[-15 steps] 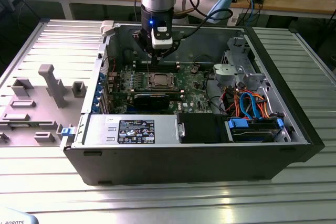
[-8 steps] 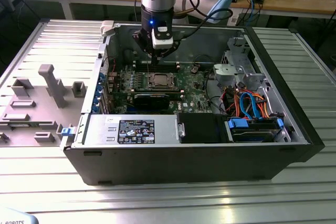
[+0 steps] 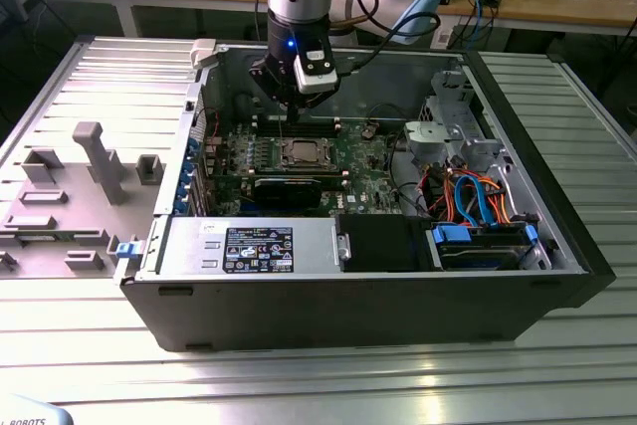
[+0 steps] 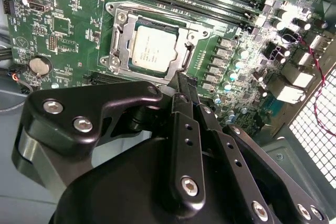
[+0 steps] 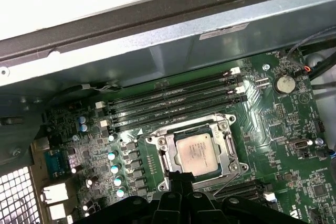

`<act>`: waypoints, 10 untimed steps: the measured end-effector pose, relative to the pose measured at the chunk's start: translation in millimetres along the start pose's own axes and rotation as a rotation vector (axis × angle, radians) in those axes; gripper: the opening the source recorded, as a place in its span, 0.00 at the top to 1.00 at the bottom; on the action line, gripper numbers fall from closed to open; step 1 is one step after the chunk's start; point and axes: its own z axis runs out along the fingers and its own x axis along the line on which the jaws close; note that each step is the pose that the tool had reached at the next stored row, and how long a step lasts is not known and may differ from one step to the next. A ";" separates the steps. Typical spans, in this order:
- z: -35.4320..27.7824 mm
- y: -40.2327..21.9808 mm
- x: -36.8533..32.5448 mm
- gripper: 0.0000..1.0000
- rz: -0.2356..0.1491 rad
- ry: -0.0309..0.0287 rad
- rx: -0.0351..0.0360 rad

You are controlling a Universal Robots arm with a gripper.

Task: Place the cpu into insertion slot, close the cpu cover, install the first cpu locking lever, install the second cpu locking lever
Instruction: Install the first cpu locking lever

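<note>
Since the gripper hung closest to both wrist cameras, I checked it first: its two black fingers were pressed together into one narrow tip and carried nothing. I judged that suited pushing or hooking small hardware better than picking anything up. Just beyond that tip lay the cpu, flat and square in the insertion slot, its grey metal top facing up. The cpu cover was folded down around it, so the chip showed through the cover's window, and I took the placing and the closing as done. A thin wire lever ran past the corner of the socket nearest the fingertip. I could not tell whether it was hooked under its catch, though the tip's position beside it made me think the levers were the work in hand. Past the socket ran the long memory slots, and off to one side of them sat a coin battery on the green board. Farther out, in the exterior view, the computer case lay on its side with the panel off, presumably so the arm could reach straight down to the board. It rested on a ribbed metal table, with a grey moulded tray right beside it at the exterior view's left.
</note>
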 end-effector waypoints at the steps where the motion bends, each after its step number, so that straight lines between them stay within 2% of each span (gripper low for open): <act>1: 0.0 0.0 0.0 0.89 0.000 0.0000 0.0000; 10: 0.0 0.0 0.0 0.89 -0.001 0.0000 0.0000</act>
